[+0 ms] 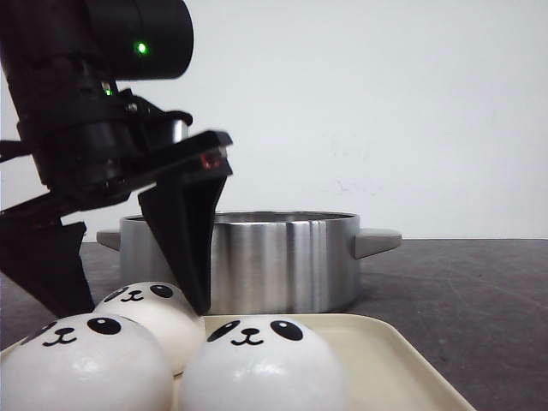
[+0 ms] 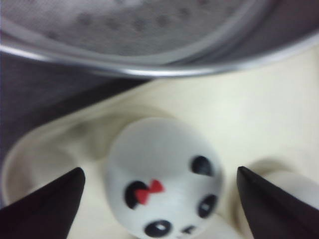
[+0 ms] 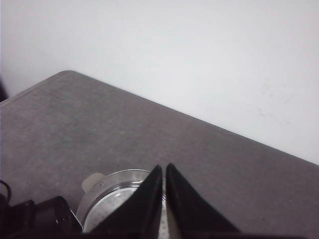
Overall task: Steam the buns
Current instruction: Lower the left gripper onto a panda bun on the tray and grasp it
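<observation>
- Three panda-faced buns show in the front view on a cream tray (image 1: pixel 402 360): one at the near left (image 1: pixel 81 364), one at the near middle (image 1: pixel 261 364), and one behind them (image 1: pixel 150 312), touching the left one.
- The left gripper (image 1: pixel 128 282) stands over the rear bun with its jaws spread wide, one black finger (image 1: pixel 184 240) just beside the bun on the pot side and the other finger (image 1: pixel 43 265) on the far left; neither finger clearly touches it.
- In the left wrist view, the bun between the fingertips (image 2: pixel 164 174) carries a small red bow beside one ear, and both black fingertips (image 2: pixel 45 204) stand apart from its sides. Part of another bun (image 2: pixel 291 186) peeps out behind the other fingertip.
- A stainless steel pot (image 1: pixel 274 261) with grey side handles stands on the dark worktop (image 1: pixel 462 282) just behind the tray, and its perforated steamer insert (image 2: pixel 124 25) appears blurred in the left wrist view.
- The right gripper (image 3: pixel 164 199) hangs high above the pot (image 3: pixel 112 196), its two black fingers pressed nearly together with only a thin slit between them and nothing held.
- The wall (image 3: pixel 199 59) behind is plain white.
</observation>
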Motion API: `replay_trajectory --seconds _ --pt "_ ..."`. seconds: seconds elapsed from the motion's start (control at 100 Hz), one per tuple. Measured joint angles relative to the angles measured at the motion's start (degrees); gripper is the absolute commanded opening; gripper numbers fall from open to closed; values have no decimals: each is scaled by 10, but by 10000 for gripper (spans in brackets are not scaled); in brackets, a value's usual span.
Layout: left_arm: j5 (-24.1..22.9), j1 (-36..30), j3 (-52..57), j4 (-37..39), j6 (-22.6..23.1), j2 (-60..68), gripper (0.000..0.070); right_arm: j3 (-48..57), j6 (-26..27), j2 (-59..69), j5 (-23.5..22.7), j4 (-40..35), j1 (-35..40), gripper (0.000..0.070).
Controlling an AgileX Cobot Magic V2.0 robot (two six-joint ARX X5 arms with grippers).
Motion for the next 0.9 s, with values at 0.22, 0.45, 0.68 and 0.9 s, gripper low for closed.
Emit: replay_trajectory --seconds 0.22,0.45,0.68,0.9 --pt "0 0 0 -16 0 14 391 0 4 0 0 -19 0 4" --pt "-14 0 0 -16 -1 14 324 0 11 0 0 -23 0 4" --pt "-27 0 1 -15 5 14 3 0 13 0 0 -28 0 4" --pt "-33 0 8 -38 31 12 0 0 13 0 0 -30 0 4"
